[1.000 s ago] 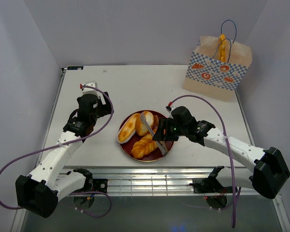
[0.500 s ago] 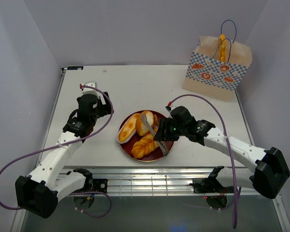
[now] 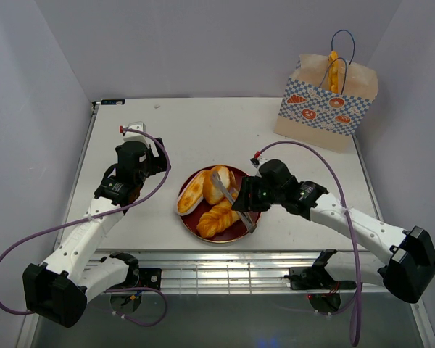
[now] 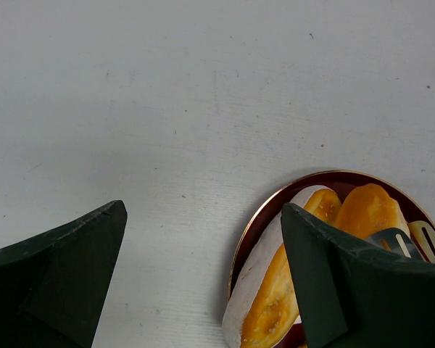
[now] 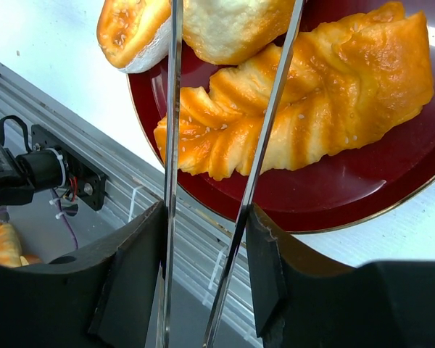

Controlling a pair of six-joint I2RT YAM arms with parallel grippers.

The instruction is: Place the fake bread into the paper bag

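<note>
A dark red plate [image 3: 241,230] holds three fake breads: an oval roll [image 3: 191,193], a round bun [image 3: 218,184] and a braided loaf [image 3: 216,218]. My right gripper [image 3: 248,201] is shut on metal tongs [image 3: 230,196] whose open arms reach over the plate, above the bun and loaf. In the right wrist view the tongs [image 5: 172,145] straddle the near end of the braided loaf [image 5: 326,109]. My left gripper [image 3: 146,150] is open and empty, left of the plate. The paper bag [image 3: 325,105] stands at the far right with an orange piece [image 3: 334,67] sticking out of its top.
In the left wrist view the oval roll [image 4: 274,308] and plate rim [image 4: 252,230] lie by my right finger. The table's front rail [image 3: 225,261] runs just below the plate. Purple cables loop beside both arms. Walls close in on three sides.
My right gripper with the tongs has shifted slightly to the right over the plate. The left arm and the breads have not moved.
</note>
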